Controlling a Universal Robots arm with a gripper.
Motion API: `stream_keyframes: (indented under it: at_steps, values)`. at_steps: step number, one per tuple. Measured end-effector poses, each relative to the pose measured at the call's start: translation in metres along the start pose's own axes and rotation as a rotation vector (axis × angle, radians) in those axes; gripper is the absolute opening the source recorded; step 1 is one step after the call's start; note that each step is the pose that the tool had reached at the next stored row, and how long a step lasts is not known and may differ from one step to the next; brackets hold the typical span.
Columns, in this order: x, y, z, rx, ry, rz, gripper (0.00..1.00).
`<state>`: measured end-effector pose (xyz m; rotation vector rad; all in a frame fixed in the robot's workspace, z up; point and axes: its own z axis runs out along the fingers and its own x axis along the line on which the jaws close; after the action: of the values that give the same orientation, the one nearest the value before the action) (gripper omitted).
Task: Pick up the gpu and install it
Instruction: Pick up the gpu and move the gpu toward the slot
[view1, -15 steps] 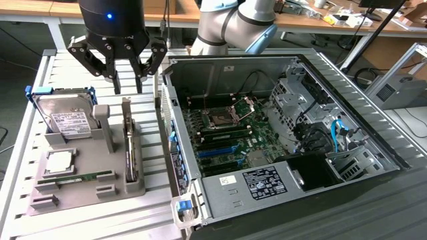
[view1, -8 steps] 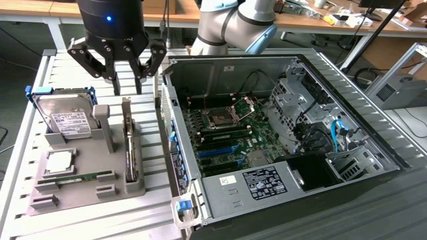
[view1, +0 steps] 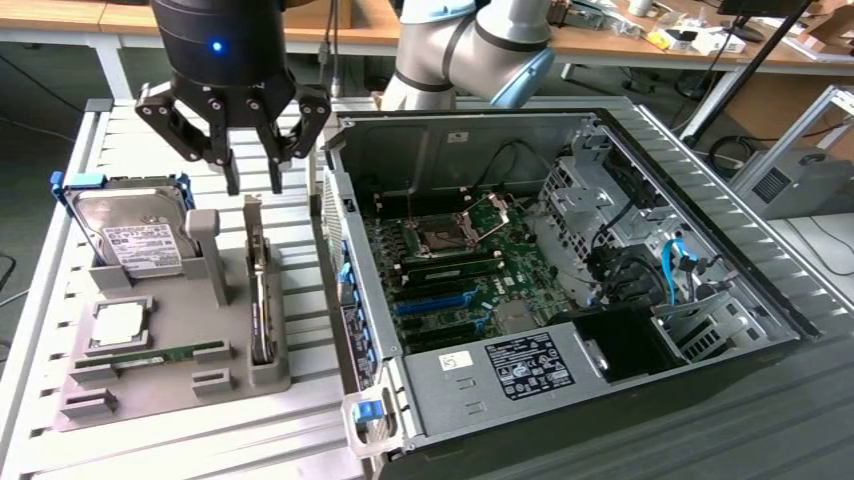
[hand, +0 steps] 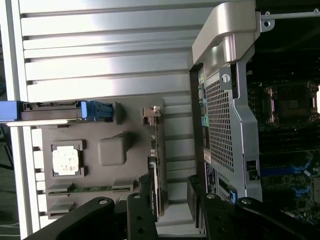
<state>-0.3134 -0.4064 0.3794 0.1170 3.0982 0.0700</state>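
Note:
The gpu (view1: 259, 290) is a thin dark card with a metal end bracket. It stands on edge in a slot of the grey holder (view1: 147, 385), to the exterior view's left of the open computer case (view1: 467, 140). My gripper (view1: 255, 186) hangs just above the card's far end, open, with one finger on each side of the card's line and nothing between them. In the wrist view the gpu (hand: 156, 170) runs edge-on between the two black fingers (hand: 142, 202) of my gripper (hand: 167, 200). Inside the case, the motherboard (view1: 454, 270) lies bare, showing its blue slots (view1: 434, 303).
The holder also carries a silver hard drive (view1: 134, 240) in a blue frame, a square processor (view1: 118, 322) and a narrow green memory stick (view1: 160, 355). The case's perforated rear wall (hand: 220, 125) stands close beside the card. A slatted metal table (view1: 40, 330) lies under everything.

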Motion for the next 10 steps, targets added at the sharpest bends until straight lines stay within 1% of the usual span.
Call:
stream_keyframes:
  at_steps: [10]
  values:
    - [0.0048, -0.0008, 0.0096, 0.0, -0.0001, 0.0, 0.42]
